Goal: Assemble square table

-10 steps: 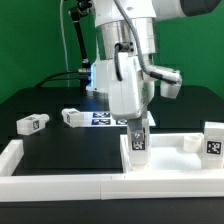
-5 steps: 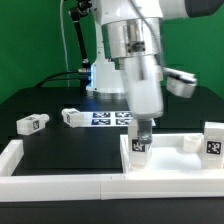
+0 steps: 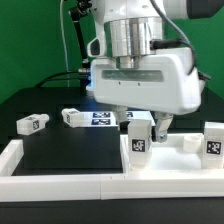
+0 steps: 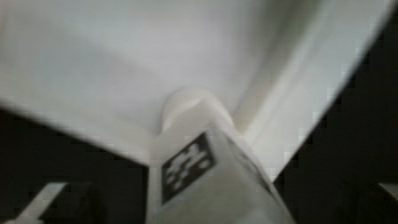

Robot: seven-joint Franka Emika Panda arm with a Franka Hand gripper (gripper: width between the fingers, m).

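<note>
The white square tabletop lies at the exterior view's lower right, with its raised rim showing. My gripper is open at a white tagged leg that stands upright on the tabletop's near-left corner. In the wrist view the same leg stands against the tabletop's white surface, close under my gripper. Two more legs lie on the black table at the left. Another leg stands at the tabletop's right side.
The marker board lies flat behind the arm. Low white border strips run along the left and the front of the black table. A dark cable and a blue light are at the back.
My hand has turned about its vertical axis and now faces the camera broadside. The leg has stayed upright at the same tabletop corner.
</note>
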